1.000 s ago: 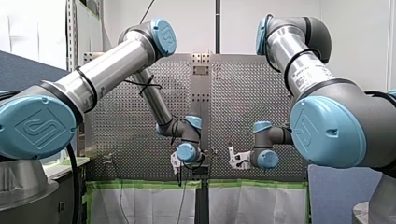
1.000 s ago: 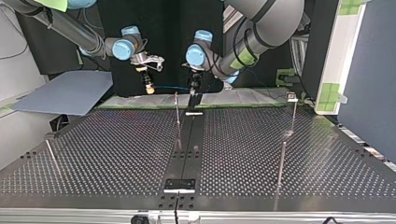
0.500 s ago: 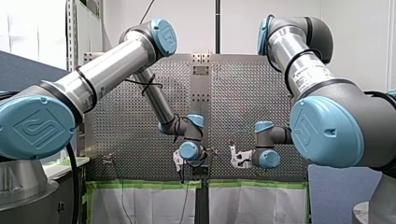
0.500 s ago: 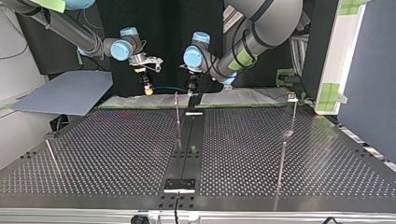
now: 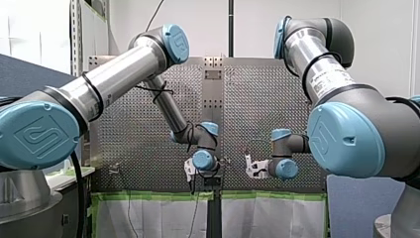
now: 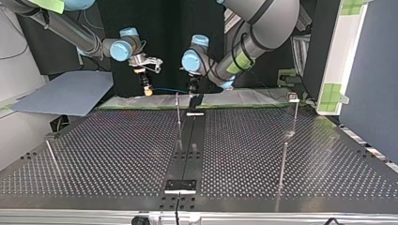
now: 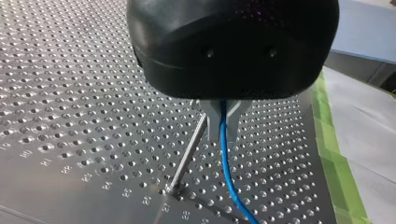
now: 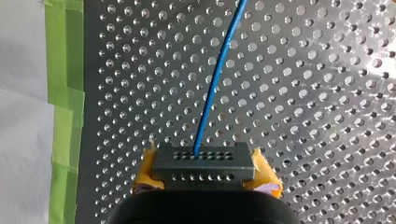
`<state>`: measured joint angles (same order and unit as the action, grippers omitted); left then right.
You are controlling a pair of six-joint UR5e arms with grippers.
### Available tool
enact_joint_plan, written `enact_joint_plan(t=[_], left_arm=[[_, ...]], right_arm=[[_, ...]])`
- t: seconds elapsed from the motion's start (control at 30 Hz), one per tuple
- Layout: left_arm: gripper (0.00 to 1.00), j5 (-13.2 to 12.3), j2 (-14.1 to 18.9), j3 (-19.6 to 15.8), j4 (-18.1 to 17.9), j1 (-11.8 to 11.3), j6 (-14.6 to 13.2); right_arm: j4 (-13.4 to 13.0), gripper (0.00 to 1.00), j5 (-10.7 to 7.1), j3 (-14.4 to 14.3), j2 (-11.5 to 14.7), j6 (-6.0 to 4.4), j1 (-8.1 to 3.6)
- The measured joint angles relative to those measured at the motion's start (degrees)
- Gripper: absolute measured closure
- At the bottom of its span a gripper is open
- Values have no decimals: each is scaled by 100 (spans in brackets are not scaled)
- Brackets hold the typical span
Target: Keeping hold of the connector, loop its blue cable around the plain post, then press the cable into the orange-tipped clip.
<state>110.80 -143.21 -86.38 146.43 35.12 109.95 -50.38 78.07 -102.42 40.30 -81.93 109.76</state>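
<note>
My right gripper [image 8: 204,157] has its yellow pads shut on a dark connector [image 8: 204,169]. A blue cable [image 8: 215,84] leads from the connector across the perforated plate. In the top view that cable [image 6: 170,89] spans from my right gripper [image 6: 148,90] to my left gripper [image 6: 192,88]. My left gripper [image 7: 223,134] has its metal fingers shut on the blue cable [image 7: 227,172], which hangs down past them. A plain thin post [image 7: 187,156] stands just beside those fingers, also seen as the post [image 6: 178,111] at the table's far middle.
A second post topped by a small clip [image 6: 293,97] stands at the top view's far right, with another thin post [image 6: 283,161] nearer. A short rod [image 6: 51,155] leans at the left. Green tape [image 8: 65,93] edges the plate. A black rail [image 6: 187,150] runs down the middle.
Both grippers have shifted a little toward the top view's left, carrying the cable along. My left gripper now sits closer to the plain post. Both grips are unchanged.
</note>
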Motion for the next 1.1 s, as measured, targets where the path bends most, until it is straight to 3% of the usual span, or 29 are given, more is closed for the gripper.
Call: enact_joint_plan(t=[0.7,1.1], left_arm=[[100,-132,-192,194,104,15,6],[100,-196,-242,475,237,-83,72]], right_arm=[[37,100,-6,66,0,-52,-209],[38,100,-6,74,1,-53,-251]])
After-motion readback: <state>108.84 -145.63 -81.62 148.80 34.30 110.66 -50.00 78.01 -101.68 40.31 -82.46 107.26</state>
